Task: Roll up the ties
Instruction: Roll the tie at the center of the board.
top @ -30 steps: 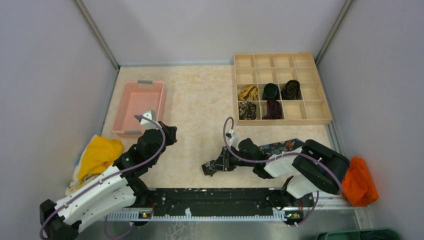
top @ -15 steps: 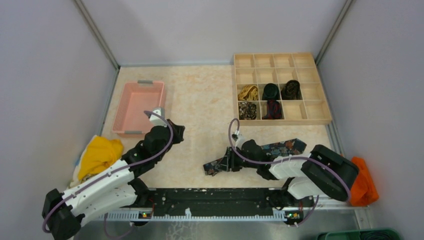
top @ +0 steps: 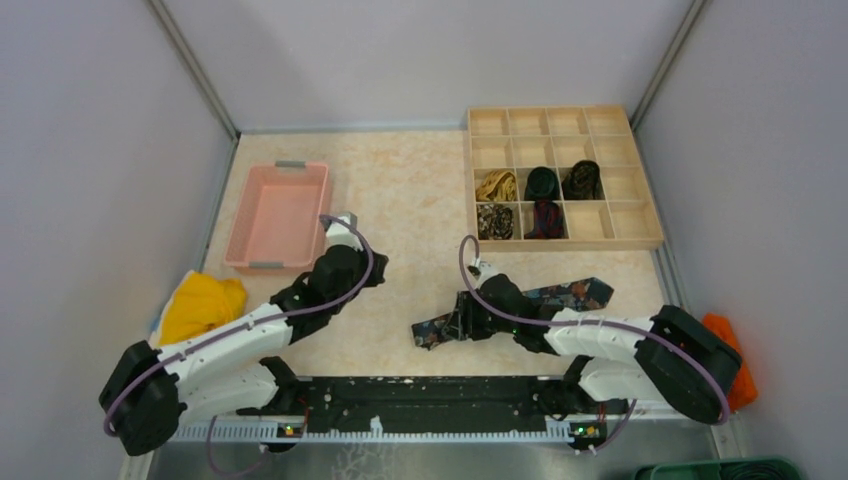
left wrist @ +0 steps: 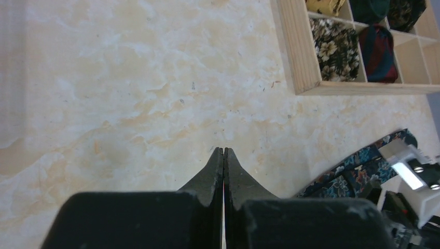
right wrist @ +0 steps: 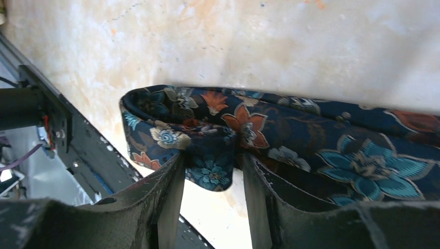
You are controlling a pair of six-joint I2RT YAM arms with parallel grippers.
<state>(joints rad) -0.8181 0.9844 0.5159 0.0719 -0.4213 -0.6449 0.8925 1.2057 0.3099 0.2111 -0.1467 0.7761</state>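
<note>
A dark floral tie (top: 570, 296) lies as a long strip on the table in front of the wooden organizer (top: 640, 225). Its near end is folded over. My right gripper (top: 455, 325) is at that folded end; in the right wrist view its fingers (right wrist: 212, 161) are part open around the bunched fabric of the tie (right wrist: 311, 129). My left gripper (top: 375, 265) is shut and empty over bare table left of the tie; its closed tips (left wrist: 223, 150) show with the tie (left wrist: 353, 174) to their right. Several rolled ties, such as the gold one (top: 496, 185) and the red-black one (top: 545, 218), sit in organizer compartments.
A pink bin (top: 277, 210) stands at the back left. A yellow cloth (top: 200, 305) lies at the left edge by the left arm. An orange cloth (top: 728, 350) lies at the right edge. Grey walls close in the table.
My left arm has reached forward and to the right, toward the table's middle. My right gripper has shifted slightly right with the tie's folded end.
</note>
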